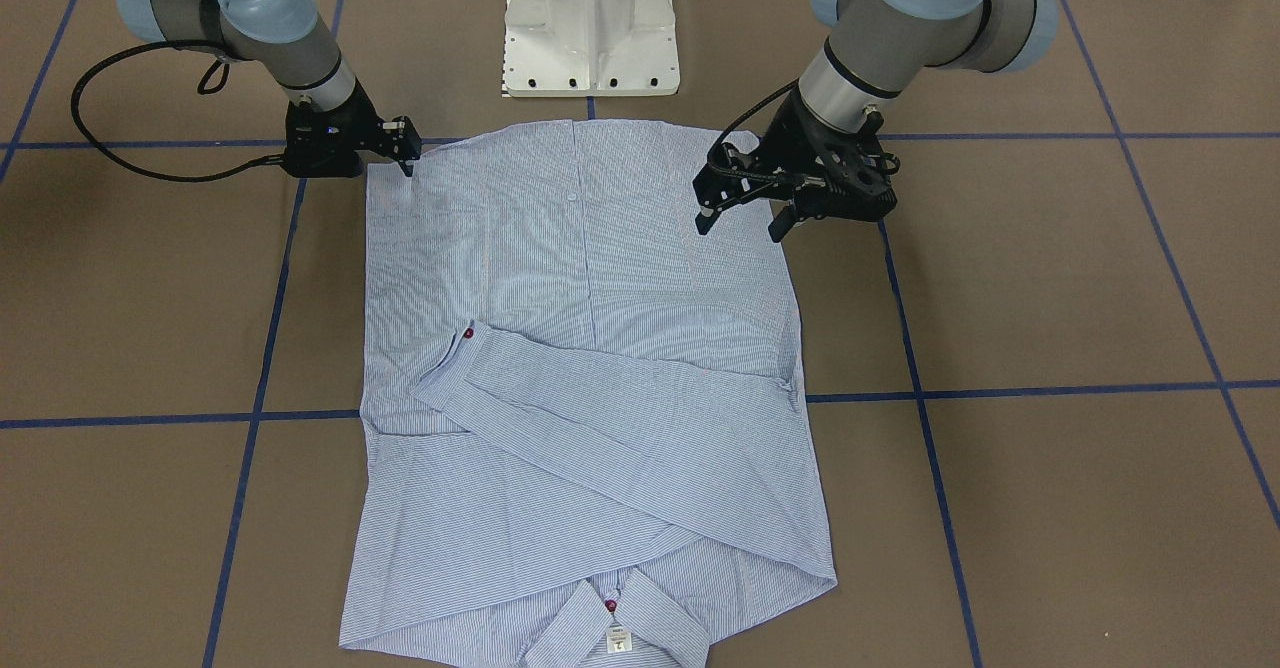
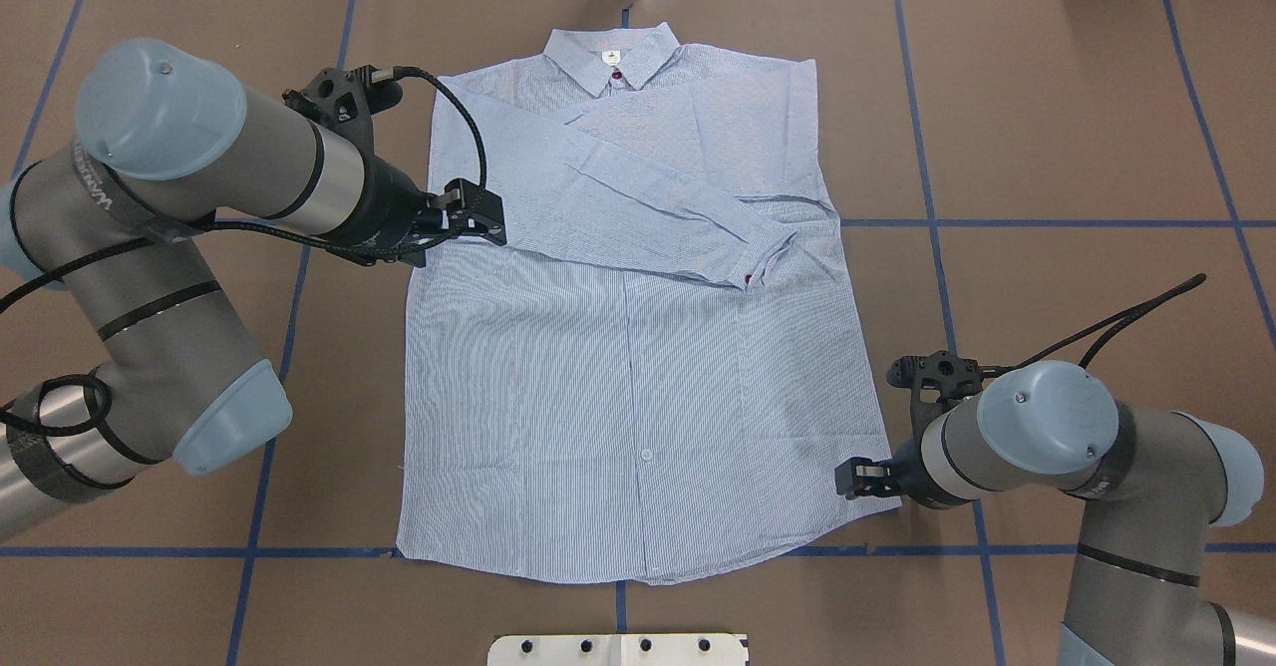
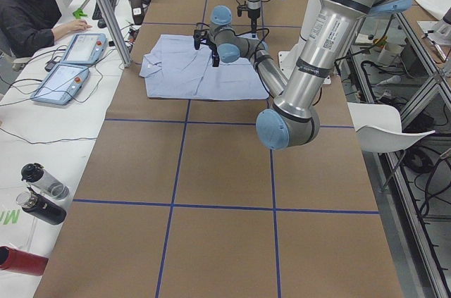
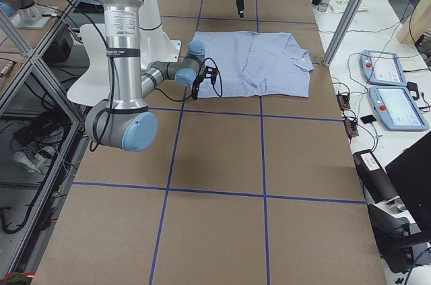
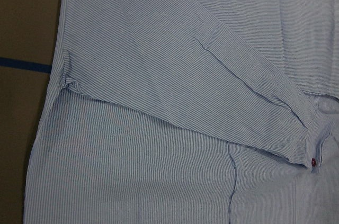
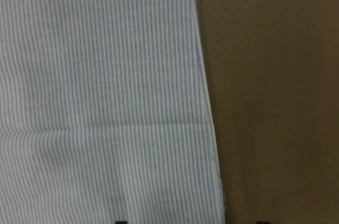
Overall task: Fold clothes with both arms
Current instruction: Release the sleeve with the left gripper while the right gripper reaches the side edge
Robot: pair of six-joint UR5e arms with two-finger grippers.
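Observation:
The light blue striped shirt (image 1: 600, 248) lies flat and front up on the brown table, collar (image 2: 613, 53) away from the robot, a sleeve folded slantwise across the chest. My left gripper (image 2: 480, 213) hovers open and empty over the shirt's left edge beside that sleeve; it also shows in the front-facing view (image 1: 742, 220). Its wrist view shows the sleeve and red cuff button (image 5: 313, 162). My right gripper (image 2: 855, 478) is low at the shirt's right edge near the hem, open; its fingertips (image 6: 121, 222) straddle the cloth edge (image 6: 207, 107).
The white pedestal base (image 1: 590, 38) stands just behind the hem. Blue tape lines (image 2: 1047, 223) cross the brown table cover. An operator (image 3: 28, 2) sits past the table's far edge with control pendants (image 3: 70, 65); bottles (image 3: 42, 192) lie near that edge.

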